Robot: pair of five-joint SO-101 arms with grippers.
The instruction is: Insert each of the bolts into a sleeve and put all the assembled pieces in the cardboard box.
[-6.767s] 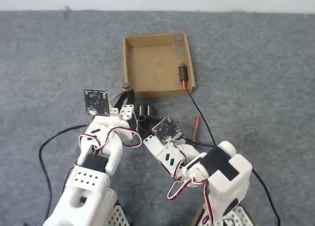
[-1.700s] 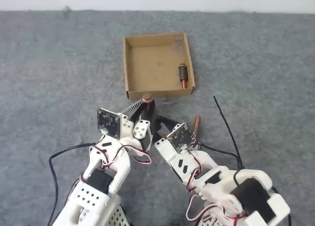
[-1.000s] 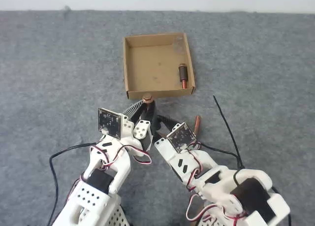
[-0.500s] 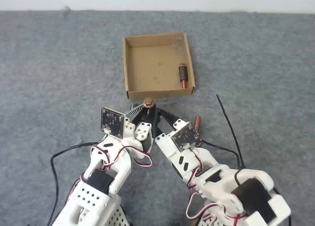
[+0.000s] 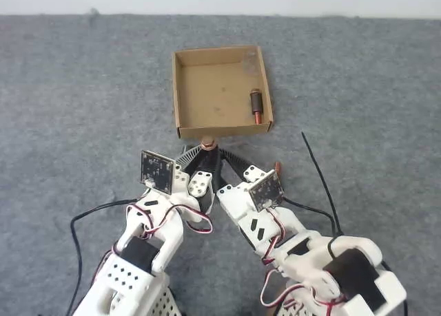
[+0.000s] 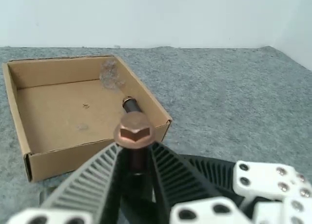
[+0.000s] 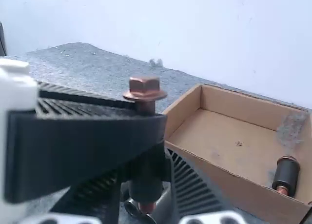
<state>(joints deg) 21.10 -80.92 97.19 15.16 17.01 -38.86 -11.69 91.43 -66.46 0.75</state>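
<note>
left gripper [image 6: 135, 158] jaws clamped on upright copper bolt [image 6: 134, 131], right gripper [image 7: 146, 187] jaws clamped on black sleeve [image 7: 146, 177] around it, beside cardboard box [image 5: 222, 131]

**Bolt** [image 6: 135, 131]: hexagonal head exposed; the shaft is covered between the closed fingers [image 6: 100, 177] of the left gripper [image 6: 136, 155].
**Sleeve** [image 7: 146, 177]: dark and out of focus below the bolt head in the right wrist view, its edges too blurred to trace. How far the shaft has entered it cannot be told.
**Assembled piece** [image 7: 286, 174] in the cardboard box [image 7: 219, 177]: lower end visible above the near wall in the high view. In the left wrist view the bolt head covers most of it.
**Second bolt** [image 5: 278, 169] on the surface [image 5: 379, 123]: one end is clear of the right arm's wrist, the remainder hidden beneath it.
**Arm bases**: both are cut off by the lower edge of the high view.
</note>
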